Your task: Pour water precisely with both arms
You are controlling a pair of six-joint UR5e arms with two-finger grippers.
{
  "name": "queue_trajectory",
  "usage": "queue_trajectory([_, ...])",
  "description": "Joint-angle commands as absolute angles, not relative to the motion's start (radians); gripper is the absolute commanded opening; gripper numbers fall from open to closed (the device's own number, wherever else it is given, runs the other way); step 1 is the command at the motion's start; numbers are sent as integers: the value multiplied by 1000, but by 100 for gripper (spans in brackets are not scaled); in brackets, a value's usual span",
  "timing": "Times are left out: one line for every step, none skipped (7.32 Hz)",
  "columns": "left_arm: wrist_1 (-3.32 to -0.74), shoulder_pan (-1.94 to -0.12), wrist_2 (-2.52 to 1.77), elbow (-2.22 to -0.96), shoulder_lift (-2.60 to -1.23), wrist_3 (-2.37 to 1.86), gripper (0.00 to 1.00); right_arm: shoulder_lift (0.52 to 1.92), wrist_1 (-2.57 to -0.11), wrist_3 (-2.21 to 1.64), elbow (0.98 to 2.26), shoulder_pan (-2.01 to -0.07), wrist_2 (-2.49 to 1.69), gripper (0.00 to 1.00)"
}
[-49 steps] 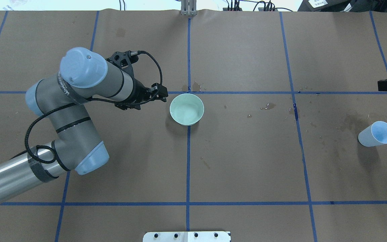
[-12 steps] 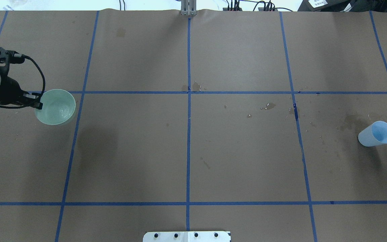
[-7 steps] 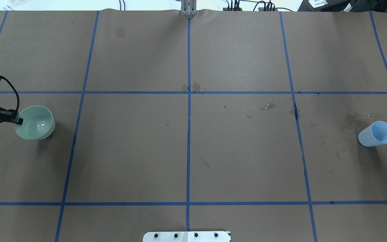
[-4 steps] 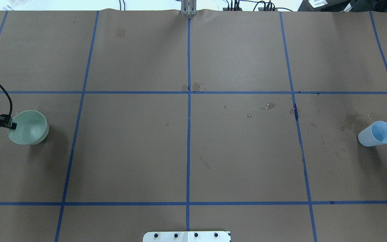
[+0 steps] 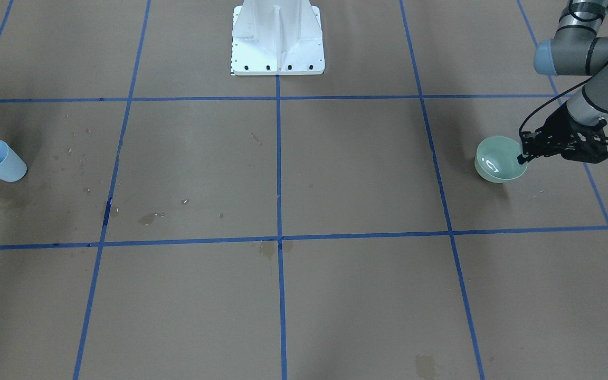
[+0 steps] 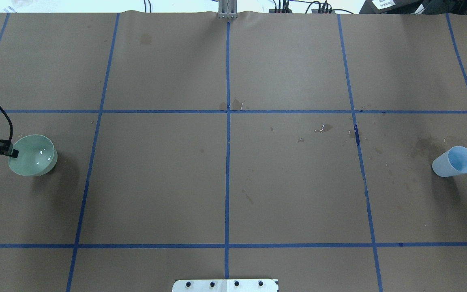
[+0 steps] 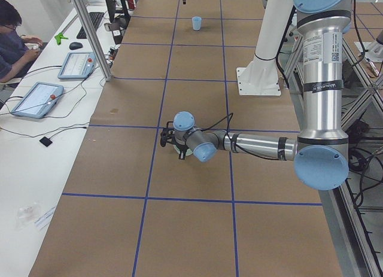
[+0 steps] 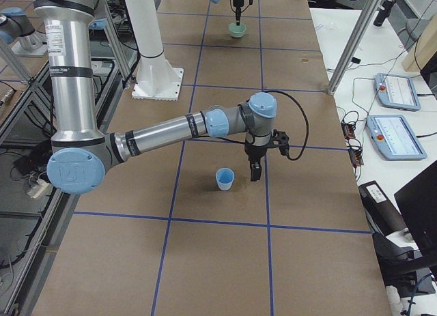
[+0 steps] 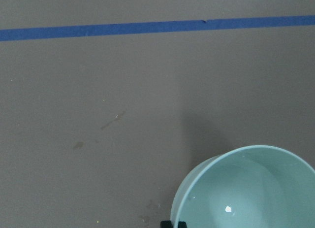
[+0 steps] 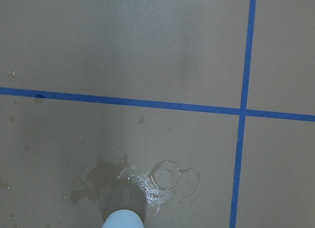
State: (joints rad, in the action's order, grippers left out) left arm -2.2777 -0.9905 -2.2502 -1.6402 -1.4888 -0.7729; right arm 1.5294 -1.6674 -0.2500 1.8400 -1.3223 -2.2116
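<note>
The water [image 9: 228,209], a shallow clear pool betrayed only by a glint, lies in the pale green bowl [image 5: 499,166], whose near rim is pinched between the left fingers [image 5: 522,157], one inside the wall and one outside. You cannot tell whether the bowl's foot touches the counter [image 6: 225,182]. Judge the bowl rigid and smooth. Held at one point of the rim, its weight hangs out beyond the fingers and tends to swing about them, while the water is free to slosh toward the far wall, so a firm pinch low on the rim suits it best. The light blue cup [image 6: 454,161] stands upright just beside the right fingers [image 8: 255,171], which hang tips-down apart from it; whether they are wide or narrow you cannot tell. Expect the cup to be light, thin-walled and easily tipped or crushed, so take it around mid-wall. A wet patch [image 10: 147,181] spreads on the paper at the cup's foot, beneath the right fingers, and may make that spot slippery. Bowl and cup sit well apart, with scattered droplets [image 6: 324,128] and the white pedestal [image 5: 277,39] between the two pairs of fingers.
</note>
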Motion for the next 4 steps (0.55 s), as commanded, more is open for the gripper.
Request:
queue_trajectory([-2279,-986,-2252,-1644,-1497,-817,0,1528,-1667,-250,1839,-1322,-2210,99])
queue_trajectory([-2298,-986,-2252,-1640,-1499,-853,0,1529,-1667,-250,1839,-1322,-2209,99])
queue_trajectory([-2319,-983,-2252,-1635,-1499,-873,10,1529,-1667,-250,1839,-1322,-2209,99])
queue_trajectory([-2321,-983,-2252,-1634,-1499,-871,54,1528,-1667,-250,1839,-1322,-2209,99])
